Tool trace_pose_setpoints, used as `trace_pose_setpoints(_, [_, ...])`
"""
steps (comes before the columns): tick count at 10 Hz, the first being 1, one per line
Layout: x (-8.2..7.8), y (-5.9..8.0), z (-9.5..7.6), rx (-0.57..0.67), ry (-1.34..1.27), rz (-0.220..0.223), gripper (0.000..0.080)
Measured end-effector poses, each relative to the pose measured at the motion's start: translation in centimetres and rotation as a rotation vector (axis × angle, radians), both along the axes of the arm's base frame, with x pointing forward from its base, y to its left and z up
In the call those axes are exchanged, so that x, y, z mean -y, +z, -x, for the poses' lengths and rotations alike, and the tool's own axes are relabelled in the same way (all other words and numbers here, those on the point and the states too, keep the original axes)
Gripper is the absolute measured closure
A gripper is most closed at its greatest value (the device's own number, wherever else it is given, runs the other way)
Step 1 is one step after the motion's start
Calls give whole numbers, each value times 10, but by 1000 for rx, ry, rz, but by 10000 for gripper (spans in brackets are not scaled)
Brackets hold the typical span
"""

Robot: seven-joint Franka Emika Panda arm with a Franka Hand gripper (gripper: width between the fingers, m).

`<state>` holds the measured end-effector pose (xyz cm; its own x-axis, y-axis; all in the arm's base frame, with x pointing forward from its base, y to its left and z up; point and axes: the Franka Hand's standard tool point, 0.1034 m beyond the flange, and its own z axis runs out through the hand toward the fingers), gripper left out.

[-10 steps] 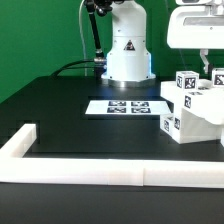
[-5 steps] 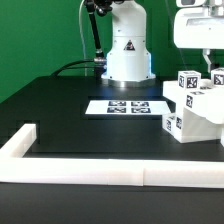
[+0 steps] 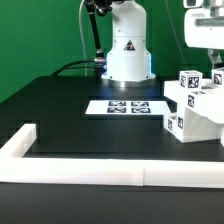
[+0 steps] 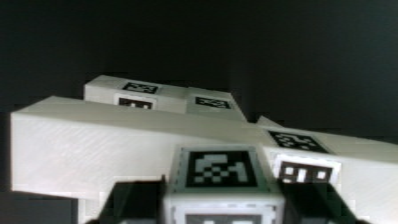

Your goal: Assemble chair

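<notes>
My worry at this moment was the chair (image 3: 197,108) itself: it sat around the middle of the black table (image 3: 70,110), just to the exterior view's right of the marker board (image 3: 128,106), so part of it ran out of the exterior view and I could not check its whole footing from outside. I judged that a sideways pull or a twist from me could skew the half-built assembly on the smooth table top, or work a joint loose, because the cube-ended piece (image 4: 222,180) I was on looked like a small, raised handle on a much bulkier body. A slip was also possible, since my pads met only the narrow flanks of that piece. My gripper (image 4: 217,205) was drawn a little over halfway together, and in the wrist view the dark fingers (image 4: 128,205) stood hard against both sides of the tagged cube-ended piece, so I took it that I was clamped on it; I could not see the contact itself, as the cube filled the gap. Beyond that piece, the wrist view showed the chair's broad white panel and further tagged blocks stepping away from me. The long white border rail (image 3: 90,172) lay on the side of the marker board nearest the exterior camera, well apart from the chair, and nothing else stood near me.
</notes>
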<state>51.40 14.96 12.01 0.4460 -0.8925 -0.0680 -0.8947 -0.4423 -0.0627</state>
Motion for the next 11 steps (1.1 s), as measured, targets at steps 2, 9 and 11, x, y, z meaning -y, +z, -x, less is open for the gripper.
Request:
trace_pose_setpoints(2, [-2,0,2,-7,37,2,232])
trace_pose_setpoints(9, [-1,-1,2,35,518,15,151])
trace_pose_setpoints(11, [-2,-2,4,29,741,61,151])
